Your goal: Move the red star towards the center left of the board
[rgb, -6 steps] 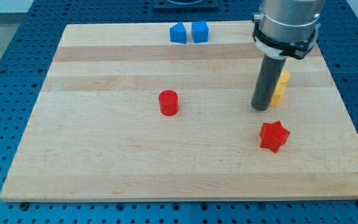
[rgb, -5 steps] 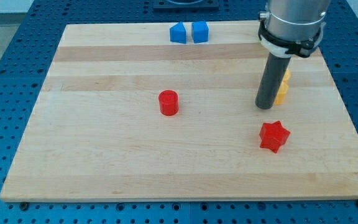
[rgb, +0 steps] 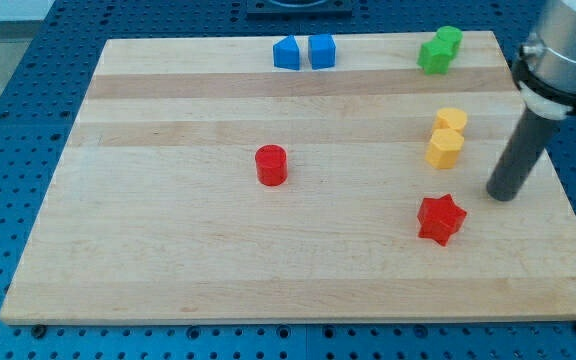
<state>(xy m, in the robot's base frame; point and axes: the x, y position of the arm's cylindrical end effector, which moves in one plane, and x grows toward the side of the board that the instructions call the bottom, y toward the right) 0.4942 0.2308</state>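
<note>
The red star [rgb: 441, 219] lies on the wooden board [rgb: 168, 250] at the view's lower right. My tip [rgb: 503, 196] rests on the board to the right of the star and slightly above it, a short gap apart, not touching. The dark rod rises from the tip to the arm's grey body at the view's upper right edge.
A red cylinder [rgb: 271, 165] stands near the board's middle. Two yellow blocks [rgb: 447, 137] sit above the star, left of my rod. Two blue blocks [rgb: 304, 51] lie at the top edge. Two green blocks [rgb: 438, 48] lie at the top right.
My tip has moved to the view's right and a little down, from left of the yellow blocks to right of the star. The green blocks are now uncovered. No block has moved.
</note>
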